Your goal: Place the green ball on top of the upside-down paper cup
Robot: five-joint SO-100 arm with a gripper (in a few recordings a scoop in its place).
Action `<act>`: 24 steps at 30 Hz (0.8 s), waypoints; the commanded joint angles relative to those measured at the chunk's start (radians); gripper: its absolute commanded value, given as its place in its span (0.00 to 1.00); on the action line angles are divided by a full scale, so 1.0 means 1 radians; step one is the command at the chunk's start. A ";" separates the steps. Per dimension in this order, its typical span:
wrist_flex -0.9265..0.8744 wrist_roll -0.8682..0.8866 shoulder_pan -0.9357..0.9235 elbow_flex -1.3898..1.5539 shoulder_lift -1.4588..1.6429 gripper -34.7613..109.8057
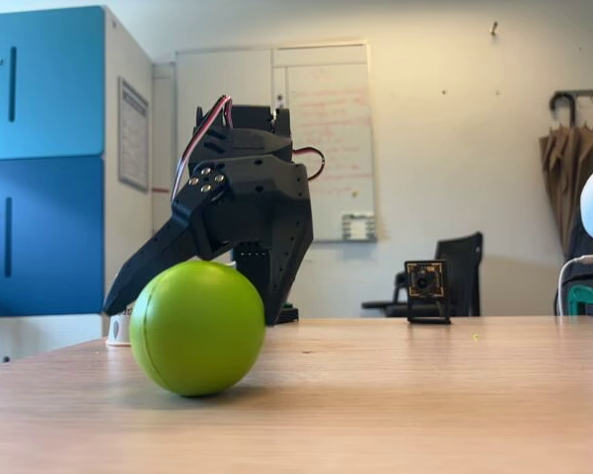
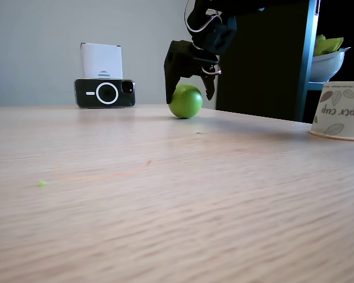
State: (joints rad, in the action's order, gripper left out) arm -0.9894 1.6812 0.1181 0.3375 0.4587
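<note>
Here, matte lime-green ball (image 2: 185, 101) on the table (image 2: 177, 194) between wide-spread claw (image 2: 188, 94) fingers.

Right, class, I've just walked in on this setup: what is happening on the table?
A black robot arm's tool hangs open over a smooth lime-green ball, one finger either side, not yet closed on it. The ball rests on the wooden table. The white upside-down paper cup with leaf prints stands apart at the right of that fixed view, nothing on top.
</note>
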 commanded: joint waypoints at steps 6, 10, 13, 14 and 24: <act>0.018 0.015 -0.025 -0.061 -0.025 0.54; 0.035 0.018 -0.028 -0.072 -0.032 0.49; 0.057 0.018 -0.029 -0.077 -0.035 0.44; 0.060 0.018 -0.029 -0.084 -0.038 0.43; 0.067 0.011 -0.029 -0.095 -0.023 0.42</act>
State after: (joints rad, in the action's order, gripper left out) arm -0.9342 1.6981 0.0951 0.2930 0.4050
